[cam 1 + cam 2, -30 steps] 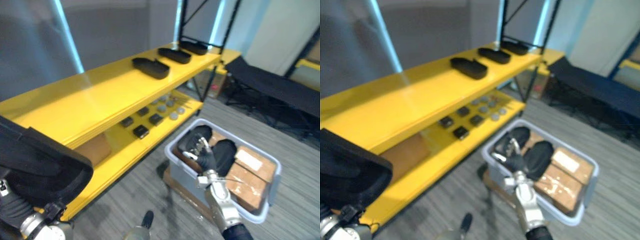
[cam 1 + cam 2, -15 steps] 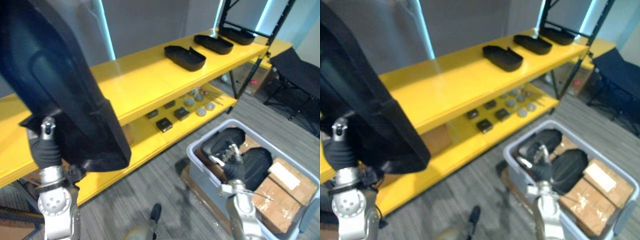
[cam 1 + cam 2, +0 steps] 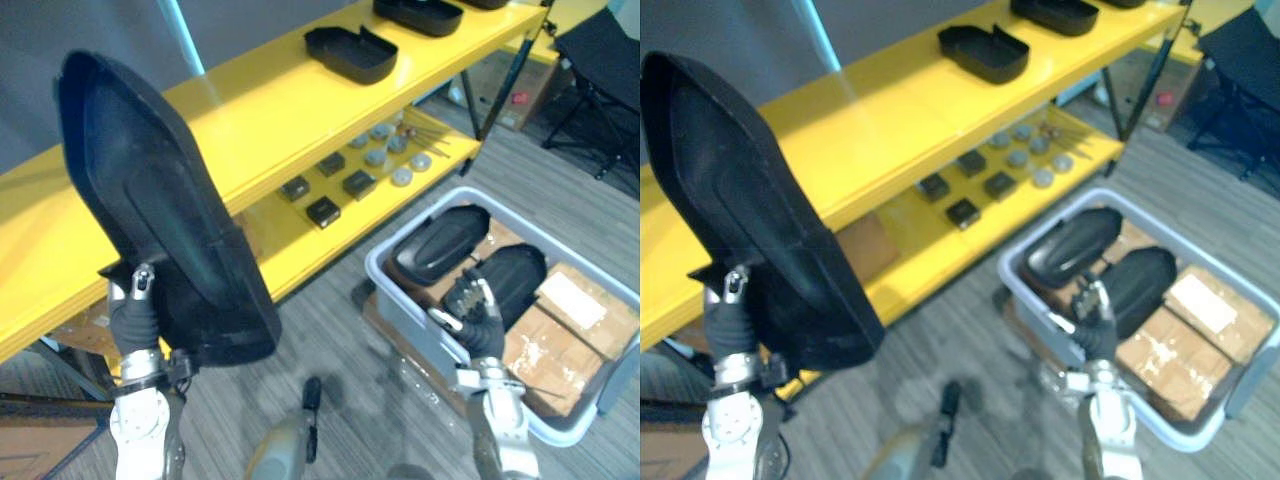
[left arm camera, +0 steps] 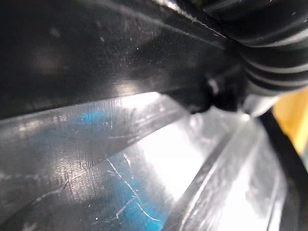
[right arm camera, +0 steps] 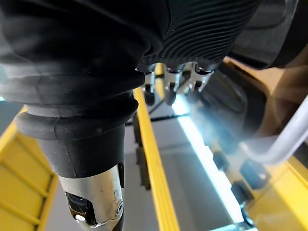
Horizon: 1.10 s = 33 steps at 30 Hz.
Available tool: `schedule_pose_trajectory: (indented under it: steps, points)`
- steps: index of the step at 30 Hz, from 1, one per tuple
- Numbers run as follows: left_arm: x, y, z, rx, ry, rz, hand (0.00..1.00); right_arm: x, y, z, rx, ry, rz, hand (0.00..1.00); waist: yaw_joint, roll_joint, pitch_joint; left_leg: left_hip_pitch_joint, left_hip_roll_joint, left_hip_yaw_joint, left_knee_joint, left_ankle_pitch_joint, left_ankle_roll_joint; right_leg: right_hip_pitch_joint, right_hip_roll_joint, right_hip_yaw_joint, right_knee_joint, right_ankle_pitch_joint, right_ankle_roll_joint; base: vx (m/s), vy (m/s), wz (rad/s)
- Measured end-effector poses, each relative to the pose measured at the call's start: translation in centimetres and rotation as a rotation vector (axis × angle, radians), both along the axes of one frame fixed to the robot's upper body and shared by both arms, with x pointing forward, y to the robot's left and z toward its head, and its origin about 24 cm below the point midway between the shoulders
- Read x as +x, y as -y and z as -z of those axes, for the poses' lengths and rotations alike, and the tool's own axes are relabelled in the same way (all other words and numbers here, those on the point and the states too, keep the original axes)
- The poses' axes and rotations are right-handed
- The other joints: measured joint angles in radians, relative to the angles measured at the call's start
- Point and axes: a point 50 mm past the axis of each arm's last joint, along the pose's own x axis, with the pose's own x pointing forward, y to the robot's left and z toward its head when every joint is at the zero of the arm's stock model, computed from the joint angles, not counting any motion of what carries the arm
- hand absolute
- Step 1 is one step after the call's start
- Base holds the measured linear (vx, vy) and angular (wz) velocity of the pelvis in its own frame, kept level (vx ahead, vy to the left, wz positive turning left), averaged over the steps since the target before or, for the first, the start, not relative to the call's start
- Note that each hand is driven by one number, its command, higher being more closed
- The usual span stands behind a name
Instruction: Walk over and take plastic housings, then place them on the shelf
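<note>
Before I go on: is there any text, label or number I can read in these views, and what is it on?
No text can be read in these views.
Pale label on a cardboard box in the grey bin: blurred, unreadable.
Red mark on a brown box beyond the yellow shelf: too small to read.
Black housing in the left hand: no print visible.

Black plastic housings (image 3: 160, 200), six: one raised at left, two in the single grey bin (image 3: 405, 325), three on the yellow shelf (image 3: 250, 110) top, the farthest cut by the frame edge. Lower level: four small black blocks (image 3: 322, 211) and roughly six grey discs (image 3: 401, 177). Bin also holds two cardboard boxes (image 3: 575, 303).
</note>
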Motion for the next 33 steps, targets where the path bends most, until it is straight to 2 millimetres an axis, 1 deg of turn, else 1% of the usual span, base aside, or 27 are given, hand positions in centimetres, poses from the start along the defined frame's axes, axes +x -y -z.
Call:
schedule_pose_trajectory:
  steps: [2,3,4,5,6,7,8,9,11,12,13,14,15,16,17,18,19,20,21,22,23,25,26,28,29,32,33]
  points:
    - [-0.5,-0.2,0.5,-0.017,-0.021,-0.027,1.00,0.1,-0.2,0.0,0.007,0.004,-0.010,0.00,0.005,0.000,0.009,0.008,-0.009,0.014,0.045,-0.047,0.006,0.029,-0.006,0.001,-0.005,-0.002,-0.003,0.03,0.030,-0.12]
    - [-0.9,-0.6,0.7,-0.012,-0.034,-0.044,1.00,0.1,-0.4,0.0,0.017,0.006,-0.009,0.00,0.008,-0.005,0.013,0.011,-0.017,0.020,0.070,-0.069,0.007,0.047,-0.015,0.001,-0.016,-0.021,-0.019,0.01,0.043,-0.10]
    - [-1.2,-1.0,0.7,-0.006,-0.037,-0.061,1.00,0.2,-0.6,0.0,0.025,0.009,-0.009,0.00,0.013,-0.019,0.019,0.007,-0.033,0.040,0.088,-0.081,0.010,0.051,-0.037,0.002,-0.019,-0.056,-0.038,0.02,0.061,-0.03]
    - [-1.3,-1.1,0.6,-0.002,-0.037,-0.067,1.00,0.1,-0.6,0.0,0.028,0.009,-0.008,0.00,0.012,-0.033,0.024,0.004,-0.038,0.044,0.103,-0.097,0.020,0.051,-0.044,0.002,-0.018,-0.064,-0.051,0.03,0.077,-0.04]
    - [-1.5,-1.4,0.4,0.007,-0.032,-0.081,1.00,0.1,-0.7,0.0,0.028,0.009,-0.012,0.00,0.019,-0.040,0.023,-0.023,-0.042,0.067,0.227,-0.168,0.063,0.061,-0.052,0.001,-0.014,-0.069,-0.065,0.10,0.071,-0.01]
    - [-1.6,-1.7,0.2,0.013,-0.019,-0.097,1.00,0.2,-0.6,0.0,0.021,0.016,-0.023,0.00,0.014,-0.025,0.019,-0.021,-0.035,0.065,0.262,-0.233,0.044,0.040,-0.049,0.010,0.092,-0.057,-0.090,0.17,0.071,0.13]
    - [-1.6,-1.8,0.1,0.013,-0.016,-0.103,1.00,0.2,-0.6,0.0,0.018,0.015,-0.026,0.00,0.008,-0.022,0.019,-0.019,-0.038,0.053,0.271,-0.241,0.049,0.003,-0.056,0.029,0.181,-0.038,-0.113,0.21,0.113,0.32]
    - [-1.6,-1.9,-0.2,0.027,-0.005,-0.105,1.00,0.3,-0.8,-0.1,0.015,0.019,-0.034,0.00,0.005,-0.025,0.016,-0.009,-0.038,0.035,0.261,-0.246,0.056,-0.089,-0.068,0.059,0.351,0.031,-0.162,0.22,0.130,0.33]
    - [-1.7,-2.1,-0.8,0.070,0.002,-0.106,1.00,0.7,-1.1,-0.5,-0.012,0.045,-0.058,0.00,0.005,-0.034,0.015,0.045,-0.027,0.002,0.200,-0.245,0.063,-0.172,-0.072,0.084,0.509,0.204,-0.176,0.20,0.086,0.22]
    - [-1.6,-2.1,-1.0,0.081,0.007,-0.103,1.00,0.8,-1.2,-0.7,-0.026,0.064,-0.066,0.00,0.001,-0.035,0.009,0.069,-0.018,-0.017,0.178,-0.240,0.077,-0.193,-0.070,0.087,0.537,0.144,-0.159,0.27,0.028,0.24]
    - [-1.5,-2.2,-1.2,0.078,0.013,-0.104,1.00,1.1,-1.4,-1.2,-0.036,0.090,-0.093,0.00,0.004,-0.034,0.004,0.095,-0.005,-0.032,0.163,-0.249,0.080,-0.219,-0.037,0.107,0.489,0.069,-0.130,0.31,0.029,0.49]
    - [-0.9,-2.2,-1.6,0.075,0.030,-0.097,1.00,1.6,-1.6,-1.8,-0.049,0.118,-0.128,0.00,-0.001,-0.028,0.000,0.116,0.003,-0.071,0.157,-0.259,0.075,-0.258,0.015,0.151,0.387,0.024,-0.107,0.31,0.031,0.42]
    - [-0.7,-2.2,-1.6,0.071,0.034,-0.093,1.00,1.6,-1.6,-1.8,-0.053,0.121,-0.133,0.00,-0.001,-0.028,0.000,0.121,0.004,-0.078,0.156,-0.260,0.074,-0.265,0.027,0.166,0.367,0.020,-0.104,0.24,-0.005,0.74]
    - [-0.1,-1.9,-1.6,0.044,0.044,-0.077,1.00,1.6,-1.6,-2.1,-0.076,0.129,-0.160,0.00,-0.003,-0.024,-0.002,0.136,0.002,-0.117,0.159,-0.266,0.061,-0.295,0.072,0.232,0.290,0.023,-0.096,0.22,-0.039,0.95]
    - [0.4,-1.7,-1.6,0.022,0.049,-0.065,1.00,1.5,-1.5,-2.3,-0.095,0.133,-0.180,0.00,-0.009,-0.024,-0.006,0.153,-0.004,-0.153,0.164,-0.270,0.049,-0.309,0.106,0.301,0.224,0.040,-0.068,0.22,-0.062,1.16]
    - [0.5,-1.7,-1.5,0.015,0.046,-0.065,1.00,1.5,-1.5,-2.4,-0.102,0.133,-0.192,0.00,-0.013,-0.029,-0.010,0.160,-0.011,-0.173,0.163,-0.272,0.045,-0.309,0.112,0.317,0.190,0.053,-0.053,0.23,-0.120,1.30]
    - [0.5,-1.5,-1.3,0.006,0.039,-0.061,1.00,1.4,-1.5,-2.3,-0.099,0.129,-0.213,0.00,-0.014,-0.044,-0.036,0.173,-0.031,-0.217,0.160,-0.279,0.035,-0.307,0.103,0.324,0.123,0.091,-0.047,0.35,-0.244,1.34]
    - [0.3,-1.3,-0.8,0.001,0.016,-0.055,1.00,1.5,-1.5,-2.4,-0.105,0.132,-0.234,0.00,-0.004,-0.073,-0.080,0.172,-0.057,-0.250,0.163,-0.290,0.018,-0.304,0.079,0.305,0.037,0.181,-0.064,0.37,-0.280,1.24]
    - [0.2,-1.2,-0.7,-0.001,0.007,-0.056,1.00,1.6,-1.5,-2.5,-0.104,0.137,-0.244,0.00,0.004,-0.086,-0.091,0.172,-0.068,-0.264,0.166,-0.297,0.008,-0.295,0.070,0.296,0.008,0.225,-0.047,0.33,-0.260,0.96]
    - [0.2,-1.0,-0.3,-0.018,-0.009,-0.053,1.00,1.7,-1.4,-2.7,-0.103,0.139,-0.250,0.00,0.004,-0.078,-0.094,0.173,-0.066,-0.277,0.176,-0.303,-0.001,-0.272,0.067,0.268,-0.006,0.219,-0.024,0.22,-0.196,0.91]
    - [0.0,-0.3,0.6,-0.056,-0.045,-0.043,1.00,1.9,-1.0,-2.9,-0.109,0.142,-0.255,0.00,0.006,-0.051,-0.105,0.168,-0.043,-0.278,0.186,-0.310,-0.013,-0.222,0.084,0.218,-0.058,0.233,-0.038,0.19,-0.168,0.93]
    - [-0.4,0.5,1.5,-0.094,-0.082,-0.040,1.00,2.3,-0.6,-3.5,-0.105,0.157,-0.273,0.00,0.020,-0.022,-0.120,0.171,0.009,-0.192,0.153,-0.313,-0.018,-0.165,0.100,0.159,-0.116,0.240,-0.046,0.20,-0.165,0.87]
    - [-0.3,0.8,1.6,-0.102,-0.084,-0.031,1.00,2.4,-0.4,-3.5,-0.100,0.160,-0.269,0.00,0.015,-0.016,-0.123,0.168,0.032,-0.136,0.145,-0.313,-0.017,-0.148,0.101,0.133,-0.129,0.239,-0.048,0.16,-0.158,1.03]
    - [0.3,1.7,1.5,-0.127,-0.072,0.002,1.00,2.3,0.5,-3.4,-0.096,0.141,-0.229,0.00,-0.007,-0.001,-0.125,0.170,0.144,0.104,0.120,-0.284,-0.014,-0.093,0.096,0.039,-0.142,0.231,-0.061,0.11,-0.066,1.23]
    - [0.7,2.2,1.4,-0.142,-0.062,0.020,1.00,2.2,1.0,-3.3,-0.092,0.136,-0.196,0.00,-0.015,0.011,-0.132,0.173,0.167,0.169,0.091,-0.246,-0.037,-0.076,0.082,0.007,-0.142,0.229,-0.061,0.10,0.047,1.04]
    - [1.5,2.6,0.8,-0.136,-0.035,0.052,1.00,2.1,1.7,-3.4,-0.062,0.144,-0.127,0.00,-0.026,0.017,-0.128,0.173,0.133,0.207,0.078,-0.222,-0.022,-0.043,0.039,-0.026,-0.145,0.218,-0.044,0.06,0.153,0.76]
    - [1.8,2.6,0.5,-0.126,-0.028,0.056,1.00,2.1,1.7,-3.2,-0.043,0.144,-0.104,0.00,-0.025,0.008,-0.121,0.181,0.111,0.206,0.079,-0.218,-0.013,-0.029,0.023,-0.030,-0.147,0.211,-0.032,0.04,0.168,0.34]
